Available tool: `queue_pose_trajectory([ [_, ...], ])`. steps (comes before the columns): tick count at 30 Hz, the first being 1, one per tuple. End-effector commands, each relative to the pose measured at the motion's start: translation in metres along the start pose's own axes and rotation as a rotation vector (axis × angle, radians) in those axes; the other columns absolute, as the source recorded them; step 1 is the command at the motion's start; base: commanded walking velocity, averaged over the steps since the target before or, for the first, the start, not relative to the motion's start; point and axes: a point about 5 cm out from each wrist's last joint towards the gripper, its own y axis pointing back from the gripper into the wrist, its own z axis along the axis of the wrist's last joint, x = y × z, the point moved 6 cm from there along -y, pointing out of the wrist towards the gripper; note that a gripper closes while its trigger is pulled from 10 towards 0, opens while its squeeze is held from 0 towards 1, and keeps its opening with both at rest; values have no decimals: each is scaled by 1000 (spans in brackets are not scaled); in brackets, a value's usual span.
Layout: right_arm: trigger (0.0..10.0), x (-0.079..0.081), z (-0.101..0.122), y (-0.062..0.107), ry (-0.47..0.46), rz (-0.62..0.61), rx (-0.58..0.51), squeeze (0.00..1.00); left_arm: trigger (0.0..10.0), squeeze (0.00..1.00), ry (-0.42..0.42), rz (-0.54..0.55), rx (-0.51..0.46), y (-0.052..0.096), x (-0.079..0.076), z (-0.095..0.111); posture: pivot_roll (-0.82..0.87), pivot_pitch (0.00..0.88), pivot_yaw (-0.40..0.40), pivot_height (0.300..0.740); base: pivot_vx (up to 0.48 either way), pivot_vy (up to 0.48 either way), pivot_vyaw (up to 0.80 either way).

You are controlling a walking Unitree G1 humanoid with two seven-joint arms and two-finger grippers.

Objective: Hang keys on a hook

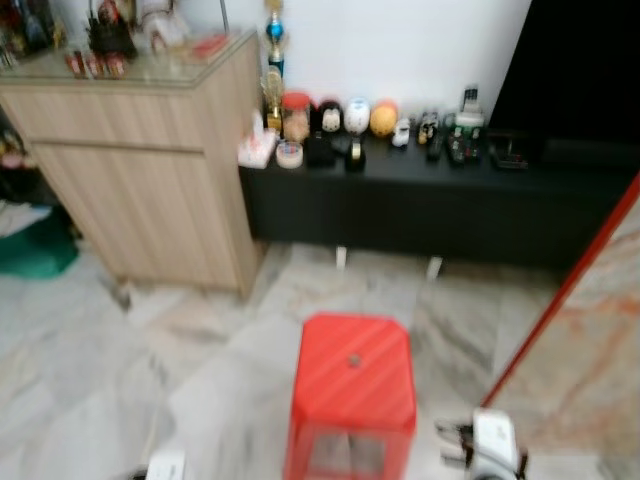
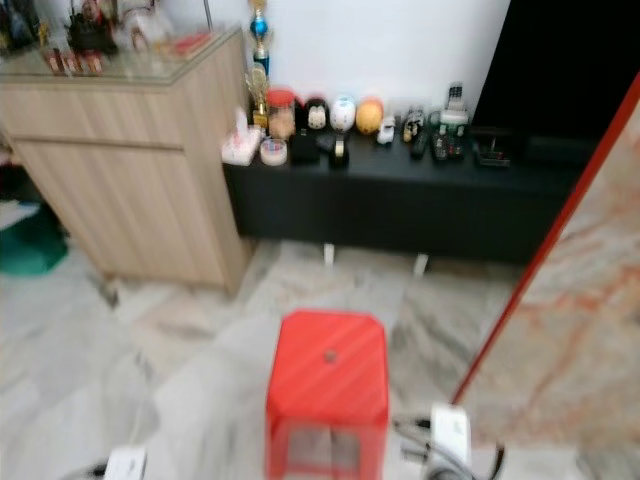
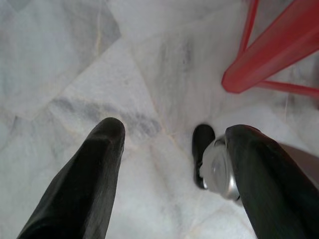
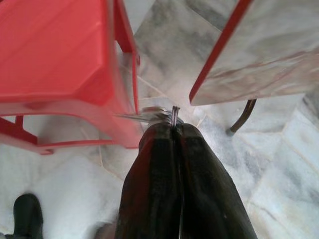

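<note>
A low black bench (image 1: 440, 205) runs along the white wall across the upper middle of the left eye view. It carries a blurred row of small things: a red-lidded jar (image 1: 295, 115), a white patterned egg-shaped ornament (image 1: 357, 115), an orange ball (image 1: 384, 119), a roll of tape (image 1: 289, 154) and some dark gadgets further right. What the jar holds cannot be told. A light wooden cabinet with a glass top (image 1: 150, 160) stands at the upper left, touching the bench's end.

In the right wrist view the right gripper (image 4: 174, 130) has its two black fingers pressed together, pinching a thin metal key ring with silver keys (image 4: 155, 114) that juts from the tips just beside the edge of a red plastic stool (image 1: 352, 385). The left gripper (image 3: 172, 134) hangs over the grey-veined marble floor (image 1: 90, 380) with its fingers spread wide and nothing between them.

The stool stands in the lower middle of the left eye view, with open floor between it and the bench. A red-framed marble-look panel (image 1: 600, 340) slants down the right side, its edge near the stool. Floor to the left of the stool lies open up to the cabinet.
</note>
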Motion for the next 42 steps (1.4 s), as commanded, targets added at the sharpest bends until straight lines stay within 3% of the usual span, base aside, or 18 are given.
queue_pose_trajectory([
  [1,10000,-13,-4,1,5,-26,11,0,10000,0,-10,-12,4,0,-6,0,25,0,-14,737,0,-360,0],
  [42,10000,-16,-5,1,5,-28,15,0,10000,0,-9,-16,7,0,-9,-1,12,0,-13,737,0,-368,0],
])
